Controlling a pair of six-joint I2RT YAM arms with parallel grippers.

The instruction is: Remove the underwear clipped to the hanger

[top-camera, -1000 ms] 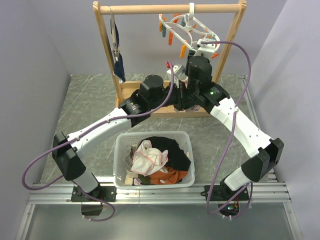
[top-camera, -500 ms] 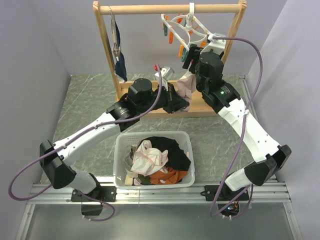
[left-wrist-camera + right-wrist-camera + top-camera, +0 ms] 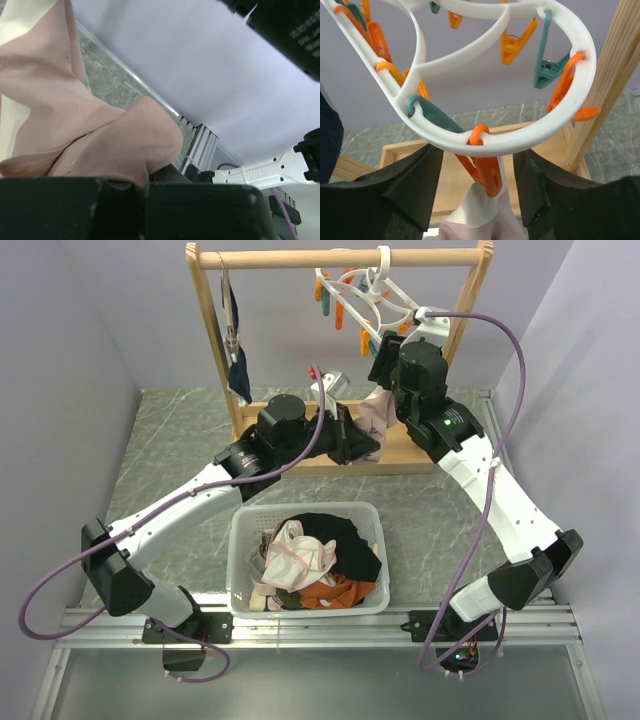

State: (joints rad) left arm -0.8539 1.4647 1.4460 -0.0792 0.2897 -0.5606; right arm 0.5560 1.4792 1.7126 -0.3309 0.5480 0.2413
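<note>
The pale pink-beige soft underwear (image 3: 372,412) hangs above the grey marbled desk (image 3: 180,440), on the wooden rack (image 3: 300,258), from the white plastic oval ring hanger (image 3: 372,292). The white plastic basket (image 3: 238,550) already holds a black garment (image 3: 335,530) and a whitish pink-edged garment (image 3: 300,552). The left fingers (image 3: 75,210) pinch its fabric; the right fingers (image 3: 405,190) stand spread around the orange plastic peg (image 3: 487,172) gripping it.

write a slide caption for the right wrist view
Right arm's open jaws flank the orange peg clipping pale pink underwear to the white ring hanger
</note>
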